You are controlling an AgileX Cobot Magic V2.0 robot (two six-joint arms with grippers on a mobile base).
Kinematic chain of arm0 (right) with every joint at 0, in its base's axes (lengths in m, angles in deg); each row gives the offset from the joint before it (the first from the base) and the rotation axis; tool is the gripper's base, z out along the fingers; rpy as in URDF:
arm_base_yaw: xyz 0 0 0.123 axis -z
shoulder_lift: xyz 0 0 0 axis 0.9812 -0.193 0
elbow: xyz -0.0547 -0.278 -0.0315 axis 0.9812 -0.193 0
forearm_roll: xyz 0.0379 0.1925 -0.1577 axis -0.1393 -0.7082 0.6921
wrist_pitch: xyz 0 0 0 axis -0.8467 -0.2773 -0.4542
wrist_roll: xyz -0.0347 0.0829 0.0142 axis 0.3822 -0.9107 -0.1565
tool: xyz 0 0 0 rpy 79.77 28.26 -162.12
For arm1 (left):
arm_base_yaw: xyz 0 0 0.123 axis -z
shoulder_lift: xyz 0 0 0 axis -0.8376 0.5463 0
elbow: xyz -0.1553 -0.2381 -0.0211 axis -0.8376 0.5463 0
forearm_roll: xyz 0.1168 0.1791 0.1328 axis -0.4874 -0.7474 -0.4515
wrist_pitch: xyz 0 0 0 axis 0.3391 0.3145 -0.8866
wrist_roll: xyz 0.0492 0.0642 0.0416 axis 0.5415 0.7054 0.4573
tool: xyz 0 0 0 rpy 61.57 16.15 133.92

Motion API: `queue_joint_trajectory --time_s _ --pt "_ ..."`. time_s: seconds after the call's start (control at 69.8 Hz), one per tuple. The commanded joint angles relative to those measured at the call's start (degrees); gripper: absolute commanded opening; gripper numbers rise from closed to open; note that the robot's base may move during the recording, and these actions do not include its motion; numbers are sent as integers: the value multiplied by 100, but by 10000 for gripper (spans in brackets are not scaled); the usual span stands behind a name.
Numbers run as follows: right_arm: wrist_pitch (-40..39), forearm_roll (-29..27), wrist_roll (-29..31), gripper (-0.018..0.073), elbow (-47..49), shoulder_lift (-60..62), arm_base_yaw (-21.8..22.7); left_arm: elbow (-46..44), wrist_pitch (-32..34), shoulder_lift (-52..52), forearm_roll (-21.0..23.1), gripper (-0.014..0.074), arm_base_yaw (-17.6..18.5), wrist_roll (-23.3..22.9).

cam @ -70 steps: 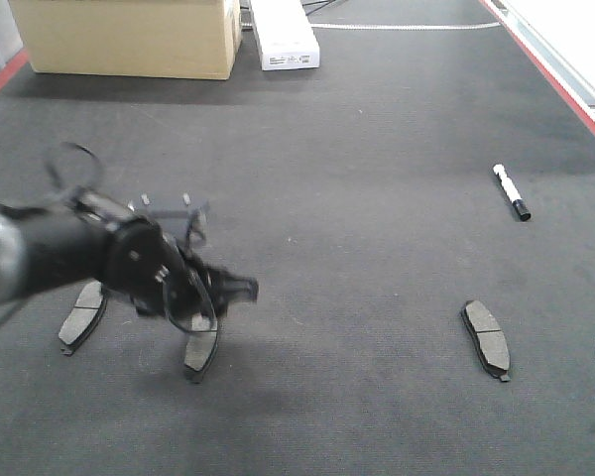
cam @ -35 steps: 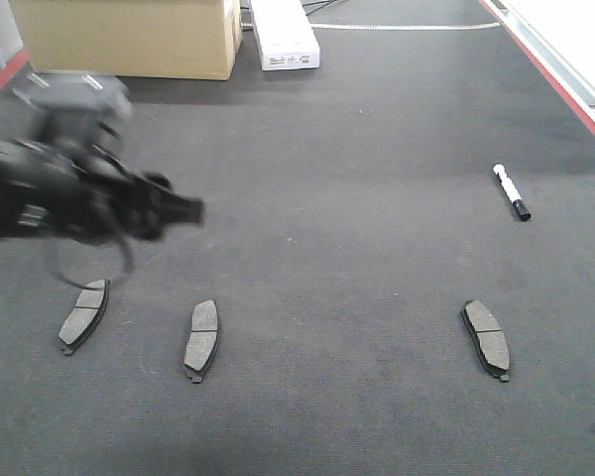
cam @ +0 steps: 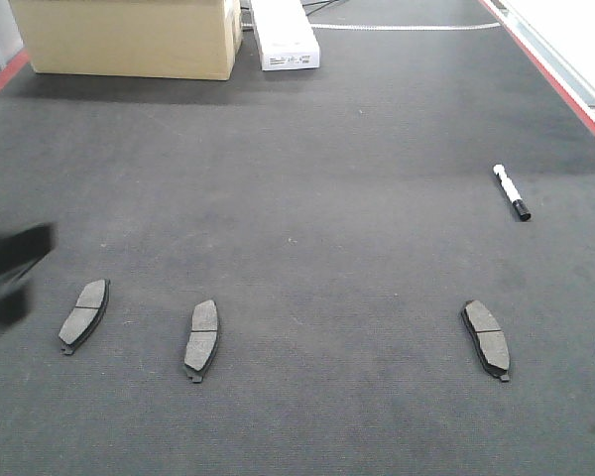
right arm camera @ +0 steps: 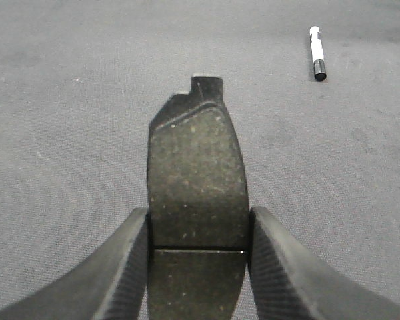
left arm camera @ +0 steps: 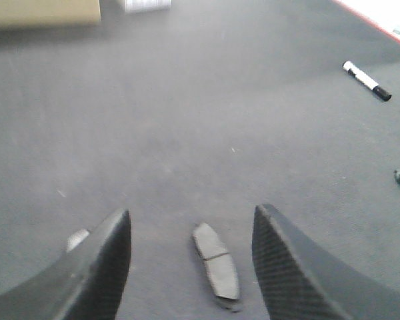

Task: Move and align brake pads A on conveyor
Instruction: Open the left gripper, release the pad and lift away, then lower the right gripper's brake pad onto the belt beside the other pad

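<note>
My left gripper (left arm camera: 190,257) has withdrawn, jaws apart; my right gripper (right arm camera: 197,257) clamps the fourth brake pad (right arm camera: 197,187), ready for alignment.

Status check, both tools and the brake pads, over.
Left tool open, empty, above the belt. Right tool shut on fourth pad. Three pads lie on conveyor. Marker pen lies well aside.

Three dark-grey grooved brake pads (cam: 83,314) (cam: 201,339) (cam: 486,338) lie flat on the rough conveyor (cam: 337,198), toward six o'clock. A fourth pad (right arm camera: 197,193) is held, tab at twelve o'clock.
</note>
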Motion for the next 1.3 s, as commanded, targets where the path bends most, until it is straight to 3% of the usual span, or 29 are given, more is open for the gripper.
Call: queue_joint_trajectory --time_s 0.0,0.272,1.289 --pt "-518 69 29 -2 174 -4 24 336 712 -561 -145 409 14 295" --pt "-518 69 29 -2 174 -4 24 1298 1721 -1656 -134 409 14 349" --pt "-556 95 35 -2 174 -4 24 1438 1735 -1734 -127 409 14 343"
